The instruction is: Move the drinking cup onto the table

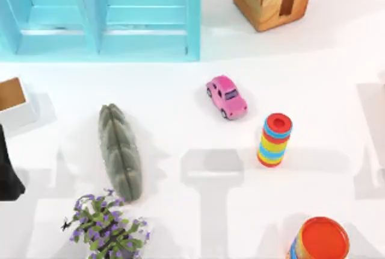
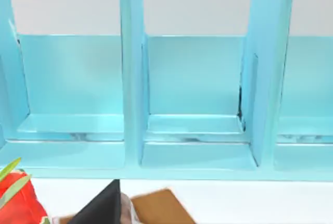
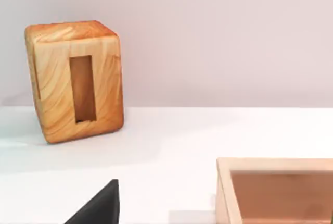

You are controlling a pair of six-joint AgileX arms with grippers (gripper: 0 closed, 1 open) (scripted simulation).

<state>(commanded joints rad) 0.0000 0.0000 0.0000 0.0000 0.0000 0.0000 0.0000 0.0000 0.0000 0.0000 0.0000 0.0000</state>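
Turquoise shelf unit [image 1: 144,18] stands along the far edge of the white tabletop [image 1: 325,78] on the left, and my left wrist view looks straight into its open compartments, set apart by upright dividers. A dark wedge of my left claw [image 2: 101,208] shows low in that view, near a brown panel [image 2: 158,208] and a red thing with green leaves [image 2: 15,203]; whether this claw is apart or together I cannot tell. From above, my left arm [image 1: 9,168] is a dark shape at the tabletop's left edge, just below a white box with a brown inside [image 1: 13,96]. My right claw [image 3: 99,207] shows as a dark wedge over bare tabletop, with a slotted wooden block [image 3: 75,81] beyond it and an open wooden box [image 3: 276,190] near; its state I cannot tell either. Mid-tabletop sits a pink toy car [image 1: 226,96], with a rainbow ring stack [image 1: 275,140] upright near it to the right. An orange-topped can [image 1: 319,241] stands at the near right. A ridged grey-green object [image 1: 120,150] lies left of centre, above a purple-flowered plant [image 1: 108,229]. Where the drinking cup stands I cannot tell.
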